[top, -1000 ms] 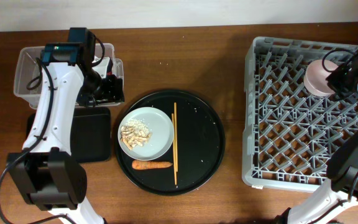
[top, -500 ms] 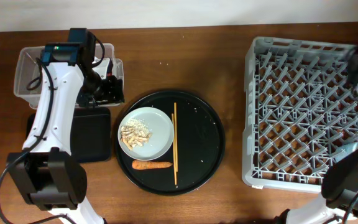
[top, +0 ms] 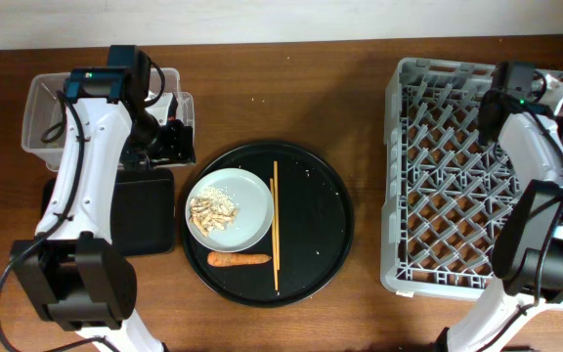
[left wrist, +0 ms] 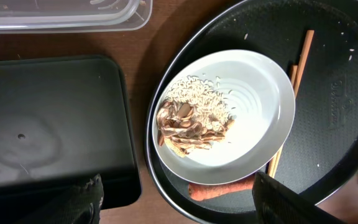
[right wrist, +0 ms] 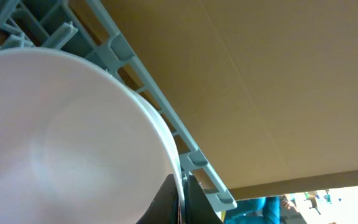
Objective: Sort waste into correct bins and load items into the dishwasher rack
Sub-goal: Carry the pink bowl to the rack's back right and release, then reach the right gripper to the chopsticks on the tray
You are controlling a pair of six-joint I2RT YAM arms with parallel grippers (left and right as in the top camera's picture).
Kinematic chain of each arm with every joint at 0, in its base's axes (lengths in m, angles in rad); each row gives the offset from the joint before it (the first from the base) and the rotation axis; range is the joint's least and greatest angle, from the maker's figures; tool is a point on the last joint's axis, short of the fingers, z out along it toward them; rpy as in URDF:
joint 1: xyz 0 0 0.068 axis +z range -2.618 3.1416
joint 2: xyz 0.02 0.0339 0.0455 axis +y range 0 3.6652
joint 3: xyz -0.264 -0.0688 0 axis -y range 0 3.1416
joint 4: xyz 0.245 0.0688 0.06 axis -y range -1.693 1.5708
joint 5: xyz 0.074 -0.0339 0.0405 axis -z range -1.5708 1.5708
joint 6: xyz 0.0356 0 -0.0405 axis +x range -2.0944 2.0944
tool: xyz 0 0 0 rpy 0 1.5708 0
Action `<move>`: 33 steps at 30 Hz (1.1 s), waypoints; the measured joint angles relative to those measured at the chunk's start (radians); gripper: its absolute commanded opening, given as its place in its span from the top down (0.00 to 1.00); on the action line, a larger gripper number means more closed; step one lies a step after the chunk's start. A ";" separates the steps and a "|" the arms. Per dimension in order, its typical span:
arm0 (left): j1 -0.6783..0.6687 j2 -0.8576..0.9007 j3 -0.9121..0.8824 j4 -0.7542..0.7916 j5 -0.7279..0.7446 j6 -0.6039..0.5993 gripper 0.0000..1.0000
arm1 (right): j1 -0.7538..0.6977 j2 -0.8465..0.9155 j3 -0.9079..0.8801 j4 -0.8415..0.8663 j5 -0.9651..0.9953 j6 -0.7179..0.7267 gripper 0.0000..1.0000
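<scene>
The pale grey-green plate [top: 228, 209] with beige scraps [top: 211, 211] sits on the round black tray, with the chopsticks [top: 275, 225] and the carrot [top: 239, 259] beside it. They also show in the left wrist view: plate [left wrist: 260, 106], scraps [left wrist: 188, 118], carrot [left wrist: 219, 188]. My left gripper [top: 169, 142] is open and empty [left wrist: 179, 211], above the gap between the two black trays. My right gripper [top: 545, 103] is shut on the rim of the white bowl [right wrist: 73, 137], held on edge at the back right of the dishwasher rack [top: 457, 196]. The wrapper and cup are not visible.
The clear box [top: 52, 108] stands at the back left, partly under my left arm. The shallow black tray [top: 145, 210] lies just in front of it. The round black tray [top: 330, 225] is in the middle. The rack's rim [right wrist: 142, 93] runs close behind the bowl.
The right arm swung out to the right edge and came back over the rack's back right. The bowl, seen mouth-up before, now stands on edge. The left arm has not moved.
</scene>
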 measured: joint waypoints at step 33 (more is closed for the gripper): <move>0.000 0.000 0.000 -0.001 0.000 -0.005 0.01 | 0.446 -0.374 -0.045 -0.343 -1.524 0.004 0.23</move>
